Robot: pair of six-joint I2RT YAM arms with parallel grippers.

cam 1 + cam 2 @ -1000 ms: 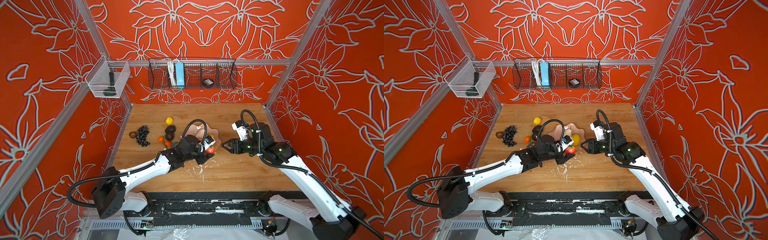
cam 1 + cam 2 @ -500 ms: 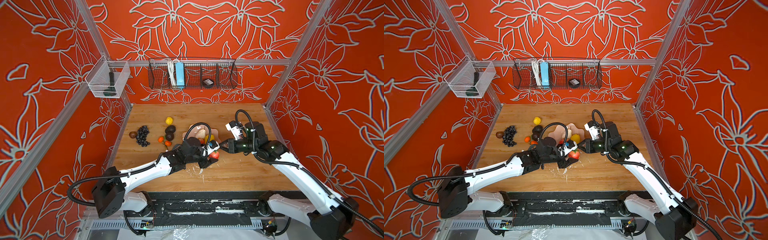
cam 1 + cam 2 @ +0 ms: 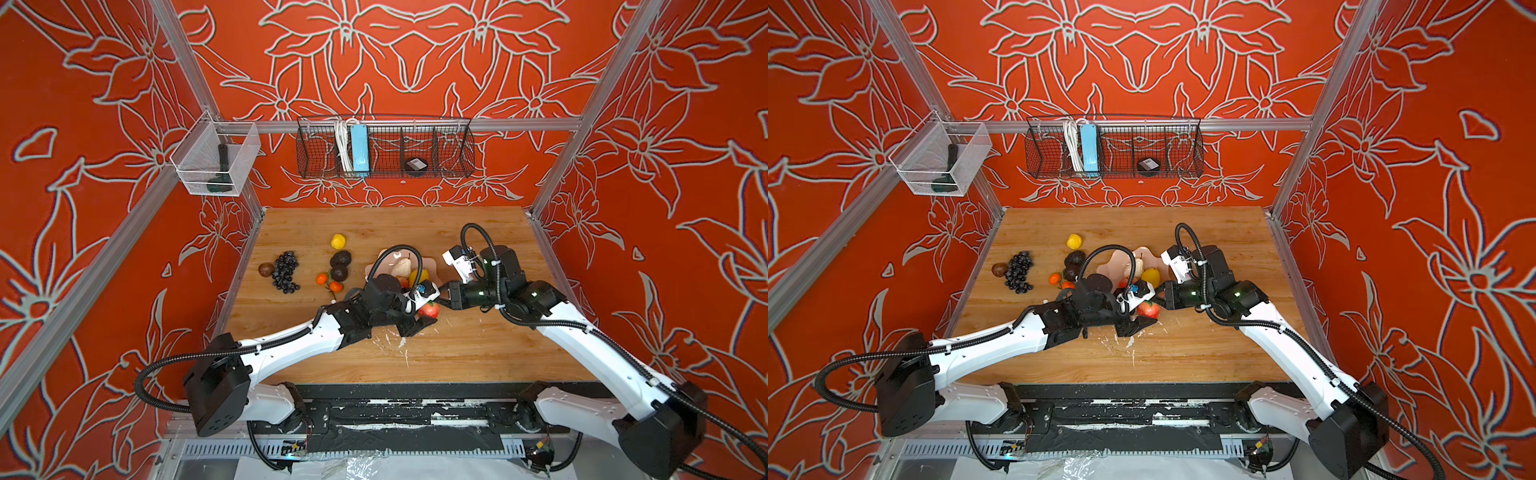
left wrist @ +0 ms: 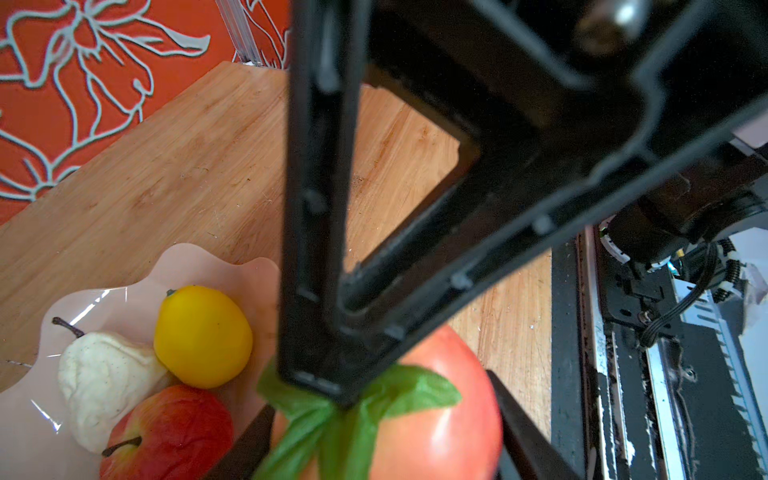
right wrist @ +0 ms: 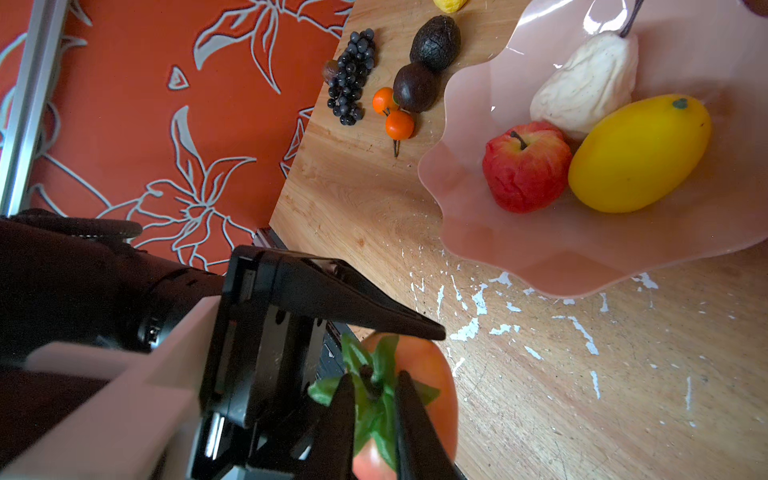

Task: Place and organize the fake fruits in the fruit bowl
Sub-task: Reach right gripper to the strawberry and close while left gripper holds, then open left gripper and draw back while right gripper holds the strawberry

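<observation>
Left jaws clasp the red fruit (image 3: 429, 309), right jaws pinch its leaves; we should release left first, then lift toward the fruit bowl (image 3: 390, 254) at eleven o'clock.

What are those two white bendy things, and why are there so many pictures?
Those are two robot arms, each ending in a pincher called a gripper. Two pictures look down from above; two come from little cameras on the arms' wrists. The left gripper holds a red fruit with green leaves, and the right gripper pinches its leafy top. In the pink bowl lie a pale pear, a yellow lemon and a red apple. On the wooden table wait black grapes, dark avocados and small oranges.
</observation>
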